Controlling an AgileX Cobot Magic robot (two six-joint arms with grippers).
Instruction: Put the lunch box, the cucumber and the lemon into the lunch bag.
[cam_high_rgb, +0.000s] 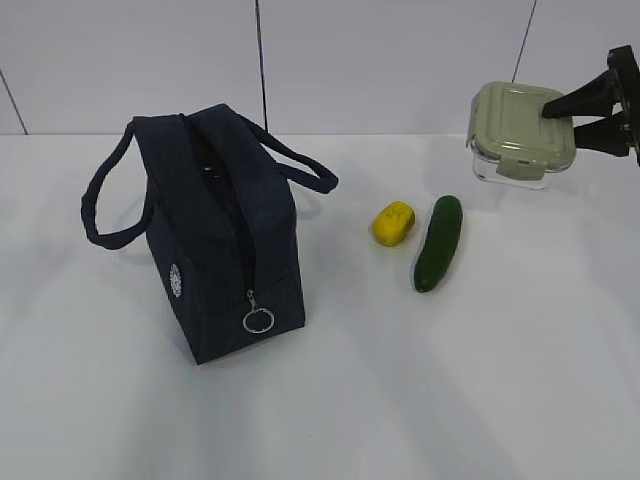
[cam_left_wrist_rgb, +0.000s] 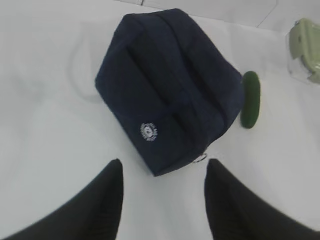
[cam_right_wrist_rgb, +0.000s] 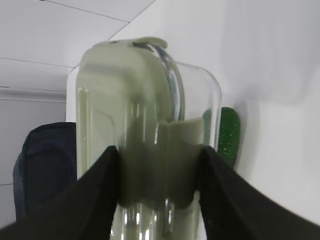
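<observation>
The navy lunch bag (cam_high_rgb: 220, 240) stands at the left, its zipper ring (cam_high_rgb: 258, 320) hanging at the near end. It also shows in the left wrist view (cam_left_wrist_rgb: 170, 85). The yellow lemon (cam_high_rgb: 393, 222) and the dark green cucumber (cam_high_rgb: 439, 242) lie side by side to its right. The lunch box (cam_high_rgb: 515, 130) with the sage-green lid is at the back right. My right gripper (cam_high_rgb: 565, 112) grips it from the right, one finger on each side of its side clip (cam_right_wrist_rgb: 160, 165). My left gripper (cam_left_wrist_rgb: 162, 200) is open and empty above the table in front of the bag.
White table (cam_high_rgb: 450, 400) with a pale wall behind. The bag's two loop handles (cam_high_rgb: 105, 210) spread out to either side. The left gripper is out of the exterior view.
</observation>
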